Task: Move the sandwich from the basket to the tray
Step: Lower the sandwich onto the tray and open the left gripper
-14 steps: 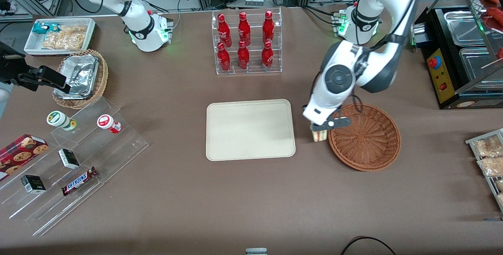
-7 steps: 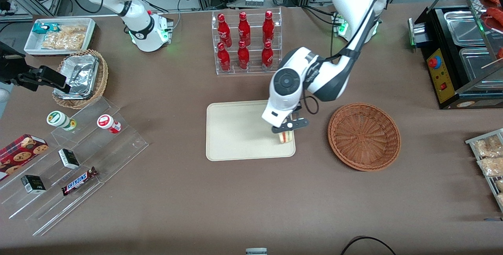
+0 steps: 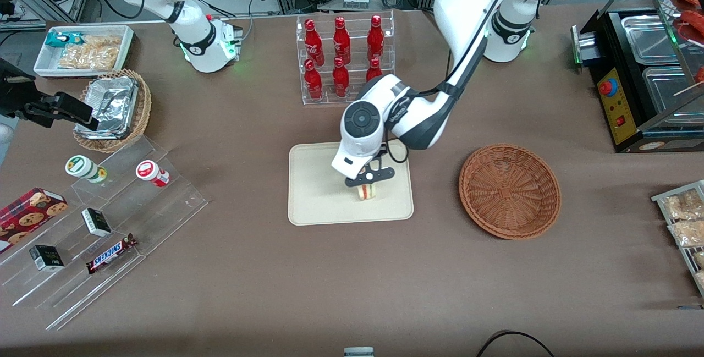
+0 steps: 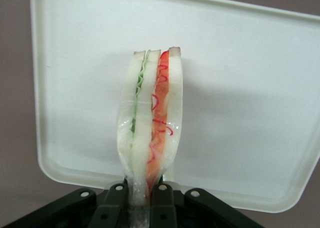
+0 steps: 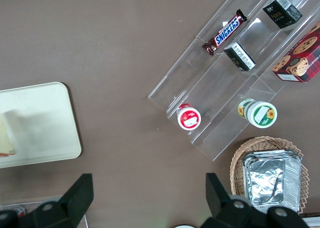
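My left gripper [image 3: 367, 181] hangs over the cream tray [image 3: 319, 203], shut on the sandwich [image 3: 366, 191]. The sandwich [image 4: 150, 118] is a pale bread wedge with green and red filling layers, pinched at its base between the black fingers [image 4: 162, 205], its edge pointing down at the tray [image 4: 250, 88]. Whether it touches the tray I cannot tell. A corner of the sandwich [image 5: 6, 138] also shows over the tray [image 5: 45, 123] in the right wrist view. The reddish-brown wicker basket [image 3: 510, 190] sits beside the tray, toward the working arm's end, with nothing in it.
A clear rack of red bottles [image 3: 344, 60] stands farther from the front camera than the tray. A stepped acrylic display [image 3: 104, 219] with snacks, a foil-lined basket [image 3: 113, 108] and a white bin [image 3: 85, 50] lie toward the parked arm's end. Bagged snacks [image 3: 682, 219] lie at the working arm's end.
The gripper carried the sandwich from beside the basket rim sideways over the tray's edge to above the tray's middle. The basket stayed in place.
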{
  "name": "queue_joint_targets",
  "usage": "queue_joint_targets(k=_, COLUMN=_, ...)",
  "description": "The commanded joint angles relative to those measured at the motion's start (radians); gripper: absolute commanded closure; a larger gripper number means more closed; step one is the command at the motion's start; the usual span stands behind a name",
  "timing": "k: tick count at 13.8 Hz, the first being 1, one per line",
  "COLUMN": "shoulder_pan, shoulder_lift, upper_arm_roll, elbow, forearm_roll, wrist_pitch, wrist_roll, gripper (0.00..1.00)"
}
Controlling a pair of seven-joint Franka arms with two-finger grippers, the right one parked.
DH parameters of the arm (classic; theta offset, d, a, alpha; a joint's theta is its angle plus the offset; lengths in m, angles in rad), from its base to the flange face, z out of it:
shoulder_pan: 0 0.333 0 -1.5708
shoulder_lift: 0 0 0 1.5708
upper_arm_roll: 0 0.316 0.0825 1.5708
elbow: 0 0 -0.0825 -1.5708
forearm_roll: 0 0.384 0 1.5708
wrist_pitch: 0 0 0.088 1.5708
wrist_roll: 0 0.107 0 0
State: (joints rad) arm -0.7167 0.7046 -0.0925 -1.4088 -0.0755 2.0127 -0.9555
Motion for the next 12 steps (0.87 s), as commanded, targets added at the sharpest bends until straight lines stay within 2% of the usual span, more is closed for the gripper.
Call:
queue_joint_targets(k=1, shoulder_pan=-0.026, shoulder_lift=0.050, upper_arm_roll=0.002, elbow=0.070, forearm_roll=-0.010, wrist_pitch=-0.017, wrist_roll=-0.012, gripper=0.91)
queue_joint_targets(k=12, shoulder_pan=-0.046, shoulder_lift=0.079, upper_arm_roll=0.007, elbow=0.067, forearm_roll=0.005, wrist_pitch=0.047, wrist_roll=0.006, gripper=0.87)
